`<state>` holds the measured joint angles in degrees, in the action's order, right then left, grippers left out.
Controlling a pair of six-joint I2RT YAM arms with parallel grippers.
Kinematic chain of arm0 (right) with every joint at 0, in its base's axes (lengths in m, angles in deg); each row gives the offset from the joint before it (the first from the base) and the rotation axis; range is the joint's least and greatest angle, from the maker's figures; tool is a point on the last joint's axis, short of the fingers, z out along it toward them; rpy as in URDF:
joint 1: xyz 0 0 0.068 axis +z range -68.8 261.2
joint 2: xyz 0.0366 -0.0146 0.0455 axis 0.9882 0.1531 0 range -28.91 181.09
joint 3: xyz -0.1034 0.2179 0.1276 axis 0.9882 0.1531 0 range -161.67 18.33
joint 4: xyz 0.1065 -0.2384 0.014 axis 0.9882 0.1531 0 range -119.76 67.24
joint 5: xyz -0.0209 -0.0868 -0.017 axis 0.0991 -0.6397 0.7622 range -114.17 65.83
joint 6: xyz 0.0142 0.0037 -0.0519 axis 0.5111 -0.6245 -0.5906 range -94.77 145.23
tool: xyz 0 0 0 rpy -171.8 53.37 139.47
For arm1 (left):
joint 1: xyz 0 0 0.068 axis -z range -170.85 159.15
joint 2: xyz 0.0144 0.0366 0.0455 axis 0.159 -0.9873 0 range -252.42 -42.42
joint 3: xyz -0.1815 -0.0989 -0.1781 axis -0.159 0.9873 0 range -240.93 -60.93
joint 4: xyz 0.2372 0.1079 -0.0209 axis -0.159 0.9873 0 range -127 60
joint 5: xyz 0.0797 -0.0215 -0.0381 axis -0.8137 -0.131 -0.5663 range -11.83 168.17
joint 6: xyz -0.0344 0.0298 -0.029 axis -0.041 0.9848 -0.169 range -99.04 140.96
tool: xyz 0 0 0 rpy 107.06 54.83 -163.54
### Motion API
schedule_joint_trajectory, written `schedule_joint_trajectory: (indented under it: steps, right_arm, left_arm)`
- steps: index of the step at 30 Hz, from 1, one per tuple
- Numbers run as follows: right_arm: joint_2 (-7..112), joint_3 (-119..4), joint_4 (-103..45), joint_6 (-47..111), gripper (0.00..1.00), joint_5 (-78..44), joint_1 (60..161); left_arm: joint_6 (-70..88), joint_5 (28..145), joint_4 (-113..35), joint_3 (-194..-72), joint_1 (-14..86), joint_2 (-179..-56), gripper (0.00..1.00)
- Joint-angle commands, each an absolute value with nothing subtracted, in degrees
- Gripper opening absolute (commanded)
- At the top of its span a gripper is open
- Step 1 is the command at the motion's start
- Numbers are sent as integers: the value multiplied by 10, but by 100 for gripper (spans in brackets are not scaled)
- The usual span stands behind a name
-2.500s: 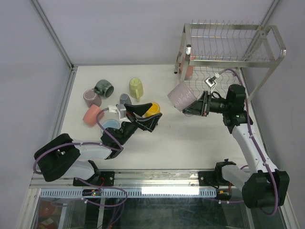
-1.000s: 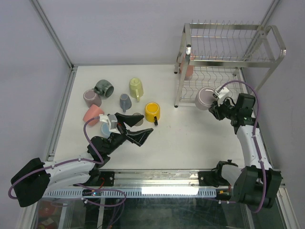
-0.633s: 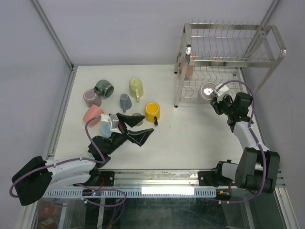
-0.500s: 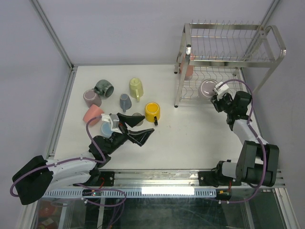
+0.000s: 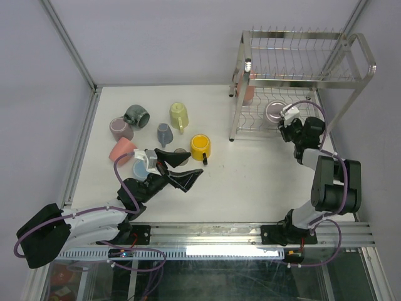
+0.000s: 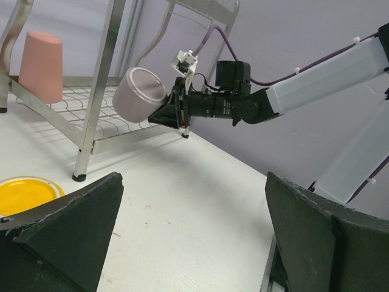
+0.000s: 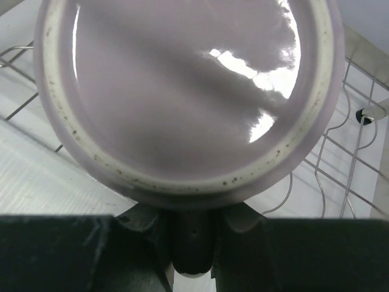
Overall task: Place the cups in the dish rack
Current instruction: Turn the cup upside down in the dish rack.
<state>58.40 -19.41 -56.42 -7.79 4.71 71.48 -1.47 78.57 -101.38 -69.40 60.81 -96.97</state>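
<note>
Plainly, the step in hand is the setting-down of one cup. The right tool is clamped on the small glossy mauve cup, gripping it at its near edge. It reaches in through the open front of the two-tier chrome wire dish rack, under the slotted upper shelf. The left wrist view shows the cup lying tilted on its side just above the wavy-wire lower shelf, one round end pointing deeper into the rack. Whether it already touches the wires I cannot tell. Coming in low and sideways looks deliberate, since the upper shelf blocks any approach from above.

An upturned salmon pink tumbler stands at the rack's left end, well apart from the held cup. The middle of the shelf therefore seems a free spot.

The left tool hangs with its jaws spread wide and nothing in them, well left of the rack. Its tips are near the yellow mug on the white surface. That probably readies it for the next pick while keeping it out of the right arm's way. The other cups lie grouped farther left of the rack, not yet loaded, so most of the task seems to remain.
</note>
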Motion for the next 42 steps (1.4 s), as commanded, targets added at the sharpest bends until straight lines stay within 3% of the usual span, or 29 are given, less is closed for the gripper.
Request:
schedule_joint_trajectory:
  steps: [1, 14, 42]
  right_arm:
    - [599, -253, -710, -62, 0, 33, 722]
    - [701, -357, -706, -21, 0, -10, 751]
    - [883, -647, -501, 91, 0, -99, 794]
  left_arm:
    - [-19, 784, -1046, -695, 604, -970, 99]
    - [-18, 777, -1049, -692, 604, -979, 99]
    - [-7, 753, -1036, -676, 603, -966, 99]
